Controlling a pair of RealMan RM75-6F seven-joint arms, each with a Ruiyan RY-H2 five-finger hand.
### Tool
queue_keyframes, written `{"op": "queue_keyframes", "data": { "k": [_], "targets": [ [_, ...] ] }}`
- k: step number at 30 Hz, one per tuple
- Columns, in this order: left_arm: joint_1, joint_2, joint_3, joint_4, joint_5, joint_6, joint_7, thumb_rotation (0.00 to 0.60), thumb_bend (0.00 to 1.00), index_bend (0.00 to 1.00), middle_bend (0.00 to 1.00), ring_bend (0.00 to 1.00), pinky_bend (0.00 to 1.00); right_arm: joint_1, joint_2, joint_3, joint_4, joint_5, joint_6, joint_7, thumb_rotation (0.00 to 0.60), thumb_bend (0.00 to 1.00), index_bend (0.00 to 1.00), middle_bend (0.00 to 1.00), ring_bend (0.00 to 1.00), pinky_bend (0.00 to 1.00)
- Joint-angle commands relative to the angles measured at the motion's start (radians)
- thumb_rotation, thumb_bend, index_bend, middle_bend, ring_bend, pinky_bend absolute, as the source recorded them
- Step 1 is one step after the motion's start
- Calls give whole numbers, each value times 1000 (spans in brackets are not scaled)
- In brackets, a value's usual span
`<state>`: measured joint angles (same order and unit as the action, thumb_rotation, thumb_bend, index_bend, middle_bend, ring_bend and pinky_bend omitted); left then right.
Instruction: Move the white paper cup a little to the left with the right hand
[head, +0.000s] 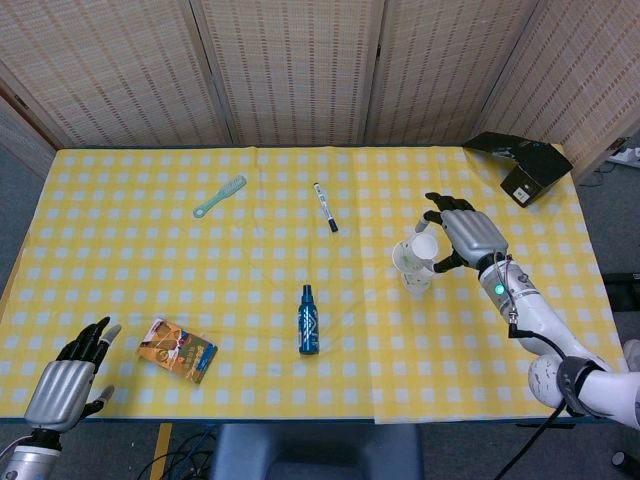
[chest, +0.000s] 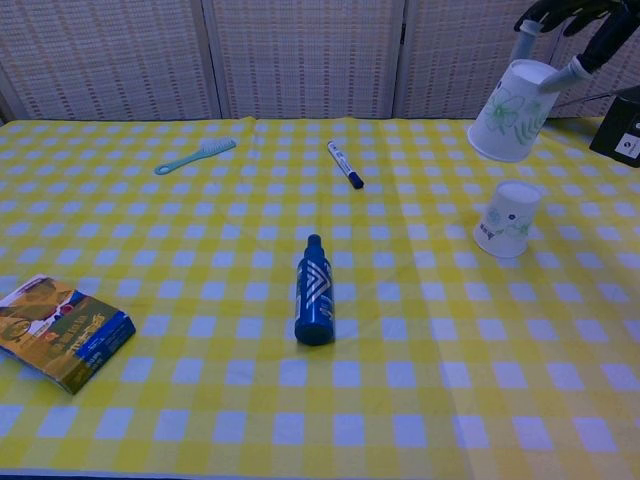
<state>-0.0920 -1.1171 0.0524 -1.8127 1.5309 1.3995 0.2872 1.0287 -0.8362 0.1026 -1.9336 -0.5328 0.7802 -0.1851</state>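
Note:
A white paper cup (chest: 508, 111) with a green leaf print hangs upside down and tilted above the table's right side, pinched at its base by my right hand (chest: 572, 18). In the head view the same cup (head: 413, 255) sits just left of my right hand (head: 463, 236). A second, matching cup (chest: 506, 219) stands upside down on the yellow checked cloth directly below the first; the head view shows this cup (head: 416, 284) partly under the lifted one. My left hand (head: 66, 379) hovers at the table's near left corner, holding nothing.
A blue bottle (chest: 315, 292) lies at the table's middle. A marker (chest: 345, 164) and a green brush (chest: 195, 155) lie further back. A small box sits near the front left edge. A black box (head: 525, 165) stands at the far right corner.

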Motion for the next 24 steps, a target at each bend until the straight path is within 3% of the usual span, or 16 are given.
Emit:
{"op": "queue_keyframes", "data": {
  "k": [1,15,24],
  "targets": [
    [4,4,1,-4,7,11,-3,600,317,0,0,0,229,13,-6,16,-18,15,13,-26,600,286,367,20,0,0],
    [39,59,-2,-18,42,89,-94,600,317,0,0,0,229,132,-373,-30,295,168,-69,-137,600,286,367,23,0,0],
    [58,84,0,-17,59,122,-134,600,317,0,0,0,229,210,-502,-59,416,286,-77,-223,600,286,367,23,0,0]
  ]
}}
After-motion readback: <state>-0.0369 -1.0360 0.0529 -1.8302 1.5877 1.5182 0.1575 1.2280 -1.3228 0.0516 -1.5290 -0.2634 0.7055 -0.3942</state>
